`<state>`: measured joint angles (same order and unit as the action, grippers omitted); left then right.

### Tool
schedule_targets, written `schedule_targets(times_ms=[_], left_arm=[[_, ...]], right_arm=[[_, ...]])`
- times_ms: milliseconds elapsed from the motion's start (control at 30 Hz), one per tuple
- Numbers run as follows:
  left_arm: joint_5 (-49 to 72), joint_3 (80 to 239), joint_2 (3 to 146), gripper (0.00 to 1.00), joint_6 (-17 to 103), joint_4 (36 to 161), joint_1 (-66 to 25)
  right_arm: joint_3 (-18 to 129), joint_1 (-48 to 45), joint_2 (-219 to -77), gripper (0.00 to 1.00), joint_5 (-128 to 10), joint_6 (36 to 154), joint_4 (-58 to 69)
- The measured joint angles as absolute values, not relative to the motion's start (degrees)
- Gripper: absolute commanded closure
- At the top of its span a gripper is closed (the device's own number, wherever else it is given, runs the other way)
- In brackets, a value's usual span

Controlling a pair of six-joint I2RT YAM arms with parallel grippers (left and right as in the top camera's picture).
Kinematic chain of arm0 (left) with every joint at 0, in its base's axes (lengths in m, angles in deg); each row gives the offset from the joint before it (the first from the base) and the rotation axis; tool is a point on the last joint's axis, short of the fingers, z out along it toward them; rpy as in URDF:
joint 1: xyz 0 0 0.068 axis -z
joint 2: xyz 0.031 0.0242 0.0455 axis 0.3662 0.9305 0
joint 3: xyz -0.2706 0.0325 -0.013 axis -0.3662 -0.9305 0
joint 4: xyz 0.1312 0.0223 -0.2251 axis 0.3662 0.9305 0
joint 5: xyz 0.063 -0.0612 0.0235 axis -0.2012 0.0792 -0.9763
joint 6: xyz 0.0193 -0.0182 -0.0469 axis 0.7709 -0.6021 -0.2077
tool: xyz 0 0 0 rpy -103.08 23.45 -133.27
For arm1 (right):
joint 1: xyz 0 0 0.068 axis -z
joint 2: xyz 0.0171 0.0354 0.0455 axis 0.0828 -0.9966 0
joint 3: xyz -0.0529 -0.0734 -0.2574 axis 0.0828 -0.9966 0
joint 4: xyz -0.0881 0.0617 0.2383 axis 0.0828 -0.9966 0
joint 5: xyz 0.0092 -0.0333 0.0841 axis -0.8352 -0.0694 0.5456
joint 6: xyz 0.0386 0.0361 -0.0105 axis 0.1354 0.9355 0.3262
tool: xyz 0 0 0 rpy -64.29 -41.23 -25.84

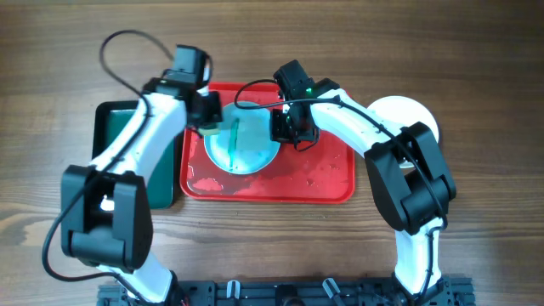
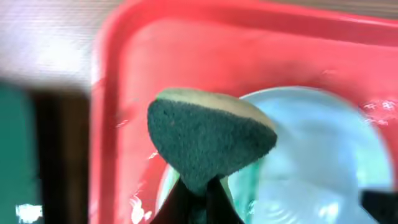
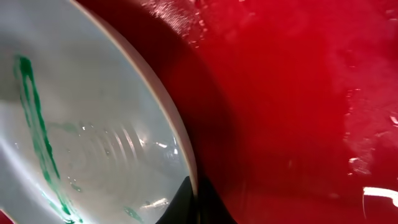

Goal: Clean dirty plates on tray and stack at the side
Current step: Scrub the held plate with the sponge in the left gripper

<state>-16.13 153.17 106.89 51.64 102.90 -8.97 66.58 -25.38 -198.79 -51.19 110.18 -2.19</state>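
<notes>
Overhead view of a wooden counter [image 1: 51, 85] with two robot arms reaching in from the near edge. At far left lies a dark green tray [image 1: 115, 136] with a black rim. Just to its right, the left pincer [image 1: 206, 121] is closed narrowly on a sponge [image 2: 208, 140], dark green on its scrubbing face and tan on the back. The sponge hangs over the left rim of a plate; whether it touches the plate cannot be told.

In the middle sits the red tray [image 1: 323, 178], its floor glistening with wet patches. The smeared plate [image 1: 246, 153], white with a pale aqua tinge, rests in the tray's left half and bears a long teal-green smear [image 3: 34, 118] running across its face.

The right pincer [image 1: 285, 132] pinches the right rim of this plate, one finger above and one below. The wrist view shows a dark shadow on the tray under that rim.

At far right, off the tray, a second plate [image 1: 408, 112] lies on the counter, partly hidden by the right arm. Whether more plates lie beneath it cannot be told.
</notes>
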Motion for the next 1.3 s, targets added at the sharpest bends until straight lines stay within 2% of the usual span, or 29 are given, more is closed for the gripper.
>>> schedule_targets(times_ms=[133, 333, 500, 600, 767, 833, 900, 1100, 1300], left_arm=[[-15.9, 153.2, 108.2, 0.96, 55.2, 99.1, -5.3], [-14.9, 153.4, 115.6, 0.96, 57.6, 99.0, -4.9], [-14.0, 154.5, 115.5, 0.96, 59.0, 108.1, -4.1], [-9.4, 154.6, 115.5, 0.96, 65.3, 115.4, -2.1], [-2.3, 154.0, 115.8, 0.96, 72.9, 116.8, 0.4], [-3.4, 153.7, 115.8, 0.96, 70.6, 113.0, 0.4], [-8.5, 153.6, 115.7, 0.96, 62.9, 107.6, 0.4], [-30.1, 153.6, 116.2, 0.96, 40.2, 97.2, 0.2], [-34.6, 153.8, 116.3, 0.96, 36.1, 106.1, 0.2]], right_arm=[[66.5, -25.4, -198.9, 0.96, -50.4, 108.7, -2.2], [66.5, -25.4, -198.9, 0.96, -50.2, 108.1, -2.1], [66.5, -25.4, -198.9, 0.96, -50.2, 107.6, -2.2], [66.4, -25.4, -198.9, 0.96, -50.1, 107.4, -2.1], [66.4, -25.3, -198.9, 0.96, -50.3, 107.4, -2.1], [66.4, -24.9, -198.9, 0.96, -50.5, 107.4, -2.0], [66.4, -24.3, -198.9, 0.96, -50.9, 107.7, -1.0], [66.4, -24.4, -198.9, 0.96, -50.8, 108.1, -0.9], [66.4, -25.1, -198.9, 0.96, -49.9, 108.1, -1.0]])
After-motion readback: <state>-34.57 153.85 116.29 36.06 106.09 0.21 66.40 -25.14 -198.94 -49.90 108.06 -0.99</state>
